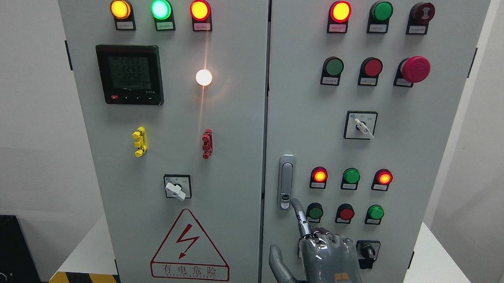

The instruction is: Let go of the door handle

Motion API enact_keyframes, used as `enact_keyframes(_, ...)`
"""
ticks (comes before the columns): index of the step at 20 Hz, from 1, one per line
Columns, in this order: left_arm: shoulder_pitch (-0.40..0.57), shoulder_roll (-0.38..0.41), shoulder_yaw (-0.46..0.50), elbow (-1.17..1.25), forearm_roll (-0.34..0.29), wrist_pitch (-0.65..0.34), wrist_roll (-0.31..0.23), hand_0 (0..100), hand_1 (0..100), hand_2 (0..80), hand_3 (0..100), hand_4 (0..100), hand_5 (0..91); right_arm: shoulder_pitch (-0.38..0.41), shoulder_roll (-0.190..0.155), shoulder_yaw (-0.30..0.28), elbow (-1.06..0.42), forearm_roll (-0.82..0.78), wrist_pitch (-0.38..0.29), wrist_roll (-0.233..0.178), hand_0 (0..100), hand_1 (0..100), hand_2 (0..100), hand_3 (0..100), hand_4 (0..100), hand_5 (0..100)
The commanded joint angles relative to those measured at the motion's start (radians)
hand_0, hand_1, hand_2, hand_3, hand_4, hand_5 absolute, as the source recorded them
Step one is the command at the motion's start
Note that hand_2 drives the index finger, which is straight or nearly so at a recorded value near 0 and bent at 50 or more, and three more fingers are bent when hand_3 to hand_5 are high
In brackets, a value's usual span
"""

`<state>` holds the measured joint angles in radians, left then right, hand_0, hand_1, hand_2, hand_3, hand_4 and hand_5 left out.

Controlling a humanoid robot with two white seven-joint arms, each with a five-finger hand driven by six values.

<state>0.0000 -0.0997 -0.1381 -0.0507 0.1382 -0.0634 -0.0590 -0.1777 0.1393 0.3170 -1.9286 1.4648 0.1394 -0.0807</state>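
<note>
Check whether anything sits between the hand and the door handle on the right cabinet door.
Nothing visible does. The right hand is just below the door handle, with one extended finger reaching up to the handle's lower end near the lock. Only bare door panel lies around them; the nearby buttons sit off to the right.

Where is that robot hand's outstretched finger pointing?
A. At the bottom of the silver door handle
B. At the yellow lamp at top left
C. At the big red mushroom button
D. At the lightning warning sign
A: the robot hand reaches its finger up to the lower end of the silver door handle.
</note>
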Motion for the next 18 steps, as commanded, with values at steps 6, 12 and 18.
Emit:
enact_keyframes(6, 0.018, 0.000, 0.000, 0.000, 0.001, 0.000, -0.001, 12, 56, 0.0, 0, 0, 0.0, -0.037, 0.000, 0.014, 0.108, 0.025, 0.012, 0.001, 54, 22, 0, 84, 90, 100)
enact_keyframes(12, 0.018, 0.000, 0.000, 0.000, 0.000, 0.000, -0.001, 12, 56, 0.0, 0, 0, 0.0, -0.068, 0.000, 0.010, 0.135, 0.031, 0.026, 0.001, 54, 21, 0, 84, 90, 100)
enact_keyframes(18, 0.018, 0.000, 0.000, 0.000, 0.000, 0.000, -0.001, 12, 56, 0.0, 0, 0, 0.0, -0.072, 0.000, 0.011, 0.143, 0.031, 0.037, 0.010, 54, 21, 0, 85, 90, 100)
